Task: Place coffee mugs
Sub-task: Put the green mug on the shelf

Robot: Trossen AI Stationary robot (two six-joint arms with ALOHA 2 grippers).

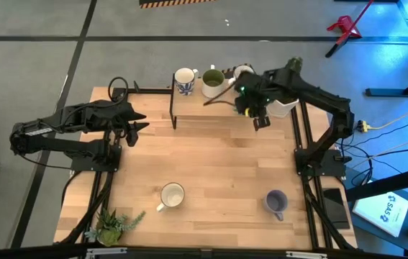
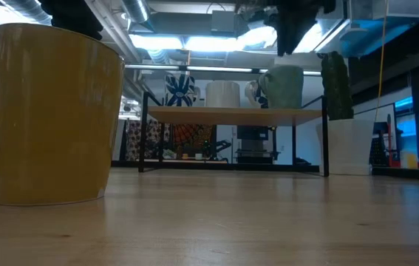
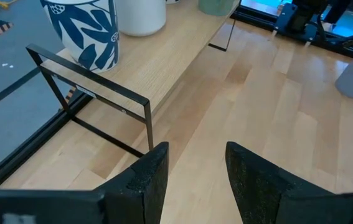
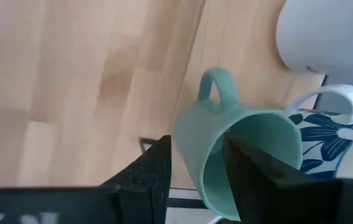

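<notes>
The left pincer [image 1: 137, 126] waits at about nine o'clock on the wooden desk [image 1: 218, 162], its dark fingers [image 3: 148, 180] a moderate gap apart with nothing between them.

On the raised wooden shelf [image 1: 221, 108] at twelve o'clock, the row begins with a white ceramic mug with a blue leaf pattern [image 1: 185, 80], then an olive green mug with a pale outer wall [image 1: 213, 82]. A second blue-patterned white mug [image 4: 335, 134] stands further along, largely hidden under the right arm in the overhead view.

The right pincer [image 4: 196, 171] hovers over the shelf's right end, at about one o'clock, open around the rim of a teal green ceramic mug [image 4: 238, 158], one finger inside and one outside. In the table-level view, this mug [image 2: 287, 87] appears to rest on the shelf already.

Two mugs remain on the desk near the front edge: a pale yellow mug [image 1: 171, 196] at about six o'clock and a lavender mug [image 1: 276, 202] at about five o'clock. So, by my reading, three are placed, a fourth already stands on the shelf too, and two are left.
</notes>
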